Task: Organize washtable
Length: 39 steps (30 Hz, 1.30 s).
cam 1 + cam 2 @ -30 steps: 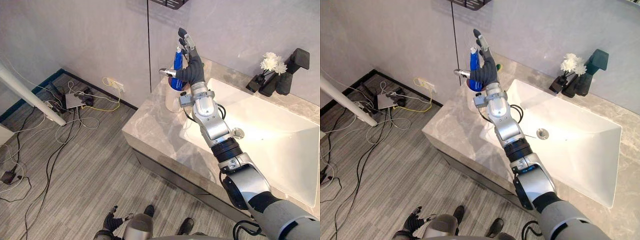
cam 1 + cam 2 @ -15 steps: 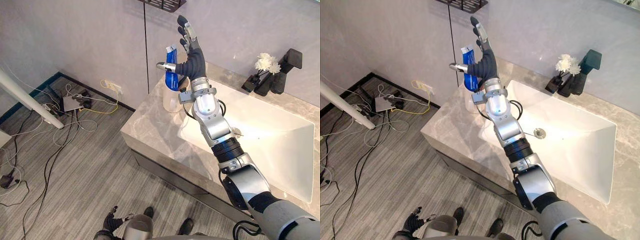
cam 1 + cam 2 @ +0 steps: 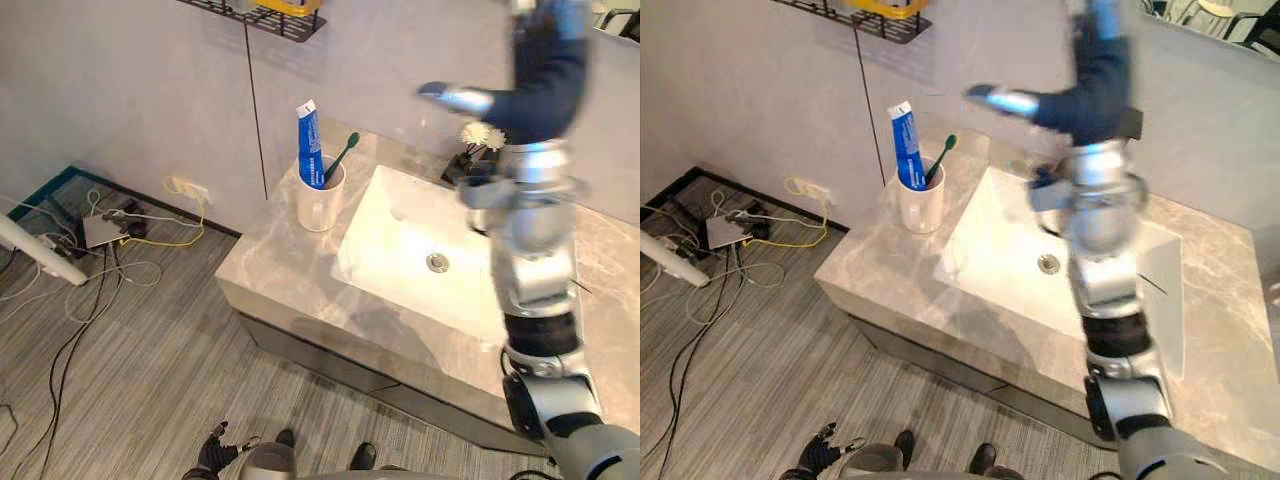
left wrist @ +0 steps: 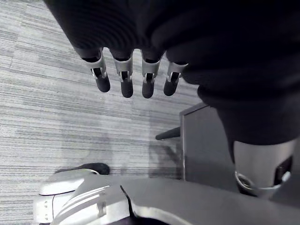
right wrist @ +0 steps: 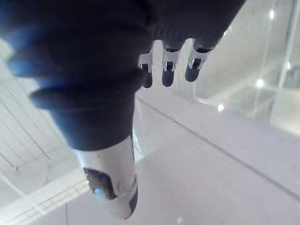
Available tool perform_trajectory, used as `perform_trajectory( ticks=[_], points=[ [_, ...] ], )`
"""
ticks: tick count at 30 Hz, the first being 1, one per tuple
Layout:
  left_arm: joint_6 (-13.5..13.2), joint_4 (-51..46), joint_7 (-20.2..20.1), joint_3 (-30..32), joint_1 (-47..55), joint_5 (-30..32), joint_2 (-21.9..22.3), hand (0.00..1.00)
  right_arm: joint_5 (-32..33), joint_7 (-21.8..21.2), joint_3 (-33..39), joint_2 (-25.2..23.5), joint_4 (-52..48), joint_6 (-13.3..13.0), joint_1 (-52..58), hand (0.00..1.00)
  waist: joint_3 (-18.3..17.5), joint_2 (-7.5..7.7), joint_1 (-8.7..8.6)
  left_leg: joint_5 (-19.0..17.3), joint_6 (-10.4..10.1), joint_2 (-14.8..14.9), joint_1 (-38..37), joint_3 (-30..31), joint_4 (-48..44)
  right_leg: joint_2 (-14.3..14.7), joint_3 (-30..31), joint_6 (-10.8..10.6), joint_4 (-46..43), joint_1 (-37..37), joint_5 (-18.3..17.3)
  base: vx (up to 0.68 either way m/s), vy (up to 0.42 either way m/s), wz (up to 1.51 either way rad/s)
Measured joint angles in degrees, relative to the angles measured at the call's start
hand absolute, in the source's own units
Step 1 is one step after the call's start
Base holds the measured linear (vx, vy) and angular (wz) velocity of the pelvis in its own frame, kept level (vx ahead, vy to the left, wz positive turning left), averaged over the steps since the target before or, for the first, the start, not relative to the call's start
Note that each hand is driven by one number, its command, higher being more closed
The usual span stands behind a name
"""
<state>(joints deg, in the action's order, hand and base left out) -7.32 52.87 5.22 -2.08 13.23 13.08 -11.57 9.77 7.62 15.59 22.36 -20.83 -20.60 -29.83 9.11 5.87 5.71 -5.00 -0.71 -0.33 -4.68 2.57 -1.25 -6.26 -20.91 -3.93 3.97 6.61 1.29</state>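
Several cables (image 3: 118, 218): tangled on the floor (image 3: 150, 350) at far left, beside the wall.
Left hand (image 4: 124, 79): hangs low over the floor, well apart from the counter; fingers straight in a row, nothing in them.
Shelf (image 3: 262, 18): black wire, on the wall above the cup, with something yellow on it.
Cup (image 3: 320, 205): white, upright on the counter's back left corner, just beside the sink's left edge and near the wall.
Tube (image 3: 310, 140): blue and white, standing in the cup, flat end up, leaning slightly toward the wall.
Brush (image 3: 342, 158): green, also in the cup, tilted toward the sink with its head up.
Counter (image 3: 290, 270): grey marble; the part in front of the cup is bare.
Sink (image 3: 400, 240): white, rectangular, set into the counter to the right of the cup.
Drain (image 3: 437, 262): round metal, in the sink's bottom.
Flowers (image 3: 482, 133): white, at the back of the sink near the wall, partly hidden behind the right hand.
Right hand (image 3: 545, 75): raised high above the back of the sink, well apart from the cup; thumb stuck out toward the cup side, fingers (image 5: 168, 70) loose and straight in the wrist view, holding nothing.
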Motion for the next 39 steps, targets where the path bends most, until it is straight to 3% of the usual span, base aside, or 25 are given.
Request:
perform_trajectory(
  ticks=[5,7,10,13,17,20,23,26,31,39],
  points=[
    [0.0,1.7,-0.3,0.0,0.4,-0.1,0.3,0.00,4.7,2.7,18.6,-0.2,-2.7,-3.5,12.8,0.00,-2.2,-1.03,-3.51,0.0,0.0,0.3,-0.1,-1.5,1.0,0.2,1.3,0.0,0.0,-1.1,0.0,-0.01,0.004,-0.18],
    [0.0,1.8,-0.3,0.6,0.5,-0.1,1.0,0.00,8.1,3.7,24.6,-2.9,-2.5,-3.9,19.9,0.00,-3.1,-1.88,-4.84,0.0,0.0,0.4,-0.1,-2.5,1.3,0.3,2.3,-0.1,0.0,-2.1,0.1,0.03,0.017,-0.21],
    [0.1,1.8,-1.2,2.2,0.3,-0.2,1.9,0.00,10.6,5.0,27.3,-8.7,-0.5,-4.2,27.2,0.00,-3.9,-2.65,-6.68,0.0,0.0,0.5,-0.2,-3.5,1.3,0.5,3.7,0.0,0.0,-2.7,0.1,0.03,0.008,-0.21],
    [0.1,1.8,-1.5,2.7,0.0,-1.4,2.2,0.00,11.1,5.6,27.3,-13.5,3.7,-3.5,33.7,0.00,-4.1,-2.75,-7.44,-0.1,0.1,0.7,-0.4,-4.7,1.3,0.7,4.5,0.0,0.1,-3.0,0.2,-0.01,-0.002,-0.22],
    [0.4,1.8,-1.5,5.5,0.5,-3.5,3.7,0.00,10.9,6.5,27.3,-23.8,7.5,0.7,45.7,0.00,-4.4,-3.26,-7.96,-1.4,0.2,1.7,-1.1,-8.3,1.3,1.6,7.2,0.1,0.1,-3.5,0.2,-0.03,-0.012,-0.35],
    [0.5,1.8,-1.5,7.9,0.8,-4.0,5.1,0.00,11.0,7.2,26.6,-26.7,8.4,1.8,49.6,0.00,-5.0,-4.22,-8.50,-1.9,0.2,2.0,-1.2,-9.8,1.2,1.7,7.8,0.1,0.0,-3.8,0.2,-0.02,-0.006,-0.32],
    [0.6,1.4,-1.4,9.9,1.1,-5.9,6.4,0.00,13.3,7.4,24.6,-27.2,12.7,2.2,51.4,0.00,-5.3,-5.10,-8.84,-2.4,-0.1,2.4,-2.2,-12.1,1.1,1.9,8.7,0.1,-0.8,-3.8,0.1,0.02,0.003,-0.28],
    [0.6,0.1,-1.4,9.9,1.1,-7.3,6.9,0.00,15.2,7.2,17.8,-27.5,18.8,2.9,53.9,0.00,-5.5,-5.39,-8.05,-3.0,-0.5,3.3,-3.3,-15.2,0.7,2.2,9.0,0.0,-2.0,-3.7,-0.6,0.00,-0.013,-0.13],
    [0.5,-0.5,-1.2,9.9,1.1,-9.0,7.5,0.00,15.6,3.1,8.9,-27.7,34.7,7.0,56.3,0.00,-5.5,-5.30,-7.63,-3.5,-1.1,4.3,-4.7,-18.8,0.1,2.0,7.7,0.0,-5.0,-2.8,-3.4,-0.01,-0.026,0.09],
    [0.2,1.1,-1.0,9.4,0.3,-8.9,7.9,0.00,14.8,-0.5,7.1,-27.3,52.7,10.0,55.6,0.00,-5.5,-6.07,-6.21,-3.6,-1.4,4.4,-5.4,-18.1,0.3,2.2,6.3,0.0,-4.1,-1.5,-3.5,0.00,-0.025,0.09]
  ],
)
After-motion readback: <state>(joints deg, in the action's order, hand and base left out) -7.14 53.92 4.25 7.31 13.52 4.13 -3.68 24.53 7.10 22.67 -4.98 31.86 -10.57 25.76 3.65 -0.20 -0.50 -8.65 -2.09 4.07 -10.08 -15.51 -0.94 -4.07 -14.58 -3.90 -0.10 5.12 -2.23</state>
